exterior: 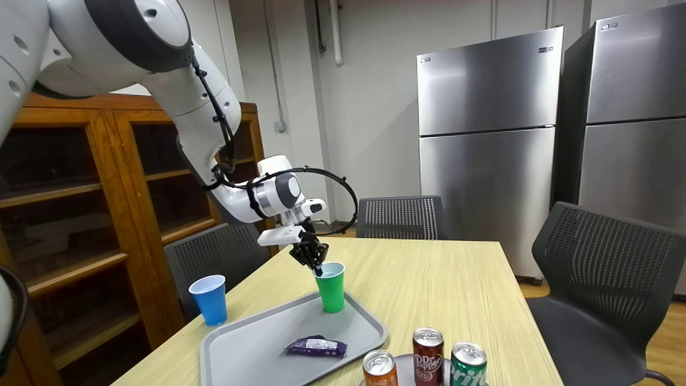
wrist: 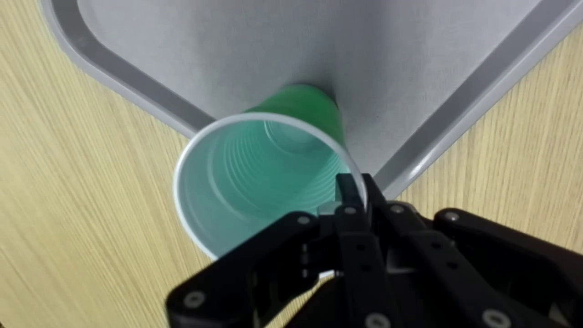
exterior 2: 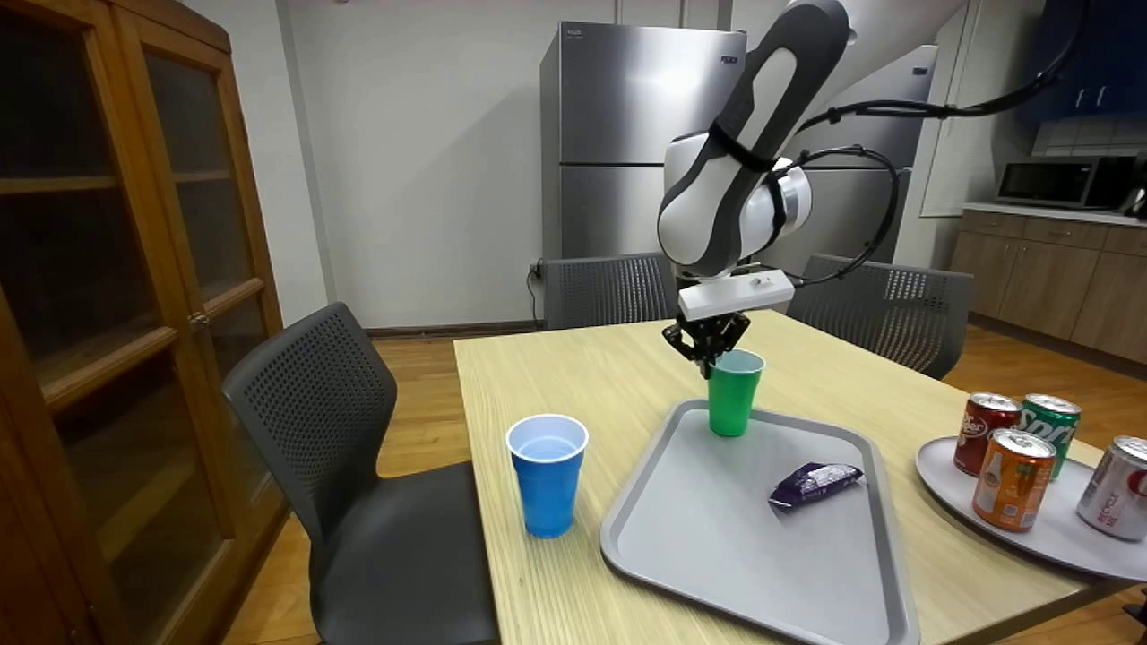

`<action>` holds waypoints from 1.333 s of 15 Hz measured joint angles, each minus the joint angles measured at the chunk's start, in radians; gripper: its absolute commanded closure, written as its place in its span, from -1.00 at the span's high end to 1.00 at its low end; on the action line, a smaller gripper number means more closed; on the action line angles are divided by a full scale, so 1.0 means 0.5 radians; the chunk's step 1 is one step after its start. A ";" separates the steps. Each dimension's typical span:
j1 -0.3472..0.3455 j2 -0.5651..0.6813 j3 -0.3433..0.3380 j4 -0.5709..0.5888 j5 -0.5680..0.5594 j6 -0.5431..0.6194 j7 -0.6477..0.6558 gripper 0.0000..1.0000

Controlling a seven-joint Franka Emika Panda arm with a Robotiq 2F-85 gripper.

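Pinched nearly together, the gripper (wrist: 359, 184) holds the rim of a green cup (wrist: 268, 173) at about three o'clock of its mouth in the wrist view, one finger inside the side wall and one outside. Judging by its thin, ridged side, the cup looks like light throwaway plastic: springy, a little slick, quick to dent under a hard squeeze low down, though not brittle. Its white lip is probably the stiffest part, so a gentle pinch there suits it, but a hold at one edge alone gives little guard against tilt. Its inner ridges and bottom show through the mouth, so its weight should be slight.

Beneath, its base seems to rest on a gray tray (exterior 2: 735, 546), near the corner at half past eleven in an exterior view. Reckoned from the green cup there, a purple packet (exterior 2: 815, 485) lies on the tray between four and five o'clock. Farther off, a blue cup (exterior 2: 548, 479) stands on the pale table (exterior 2: 573, 376) at eight o'clock, and between three and four o'clock sits a plate (exterior 2: 950, 493) with soda cans (exterior 2: 1020, 477). Well beyond, a steel refrigerator (exterior 2: 618, 107) stands at half past eleven.
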 measured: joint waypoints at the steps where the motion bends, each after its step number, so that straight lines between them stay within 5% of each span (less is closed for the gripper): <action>1: 0.011 -0.001 -0.007 0.000 0.000 -0.005 0.015 -0.98; 13: 0.068 -0.092 -0.235 0.006 -0.006 -0.010 0.301 -0.98; 20: -0.027 -0.046 -0.326 0.080 -0.002 -0.032 0.414 -0.98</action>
